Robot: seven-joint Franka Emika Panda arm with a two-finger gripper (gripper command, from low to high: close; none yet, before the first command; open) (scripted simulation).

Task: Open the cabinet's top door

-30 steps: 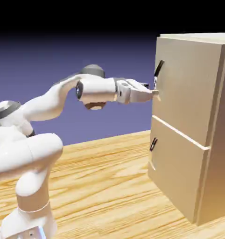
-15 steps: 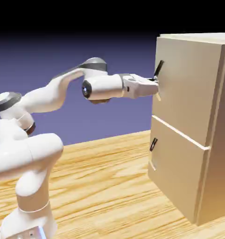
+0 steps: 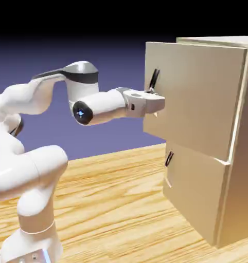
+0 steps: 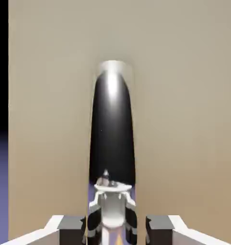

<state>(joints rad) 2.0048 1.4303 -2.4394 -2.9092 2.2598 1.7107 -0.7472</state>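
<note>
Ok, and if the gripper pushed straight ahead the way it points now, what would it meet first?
Probably the top door's dark handle, already right at the fingertips, with the top door's flat panel just behind it; exact depth is unclear.

In the exterior view, you have a wooden tabletop (image 3: 110, 205), golden yellow, with wavy darker grain and paler, bright patches. Its far edge slants gently, climbing toward the exterior view's right. On that side you can see the tall beige cabinet (image 3: 244, 185) standing upright on the wood. Your robot's white base (image 3: 32, 246) is at the exterior view's lower left, well apart from it, its bottom cut off by the frame.
</note>
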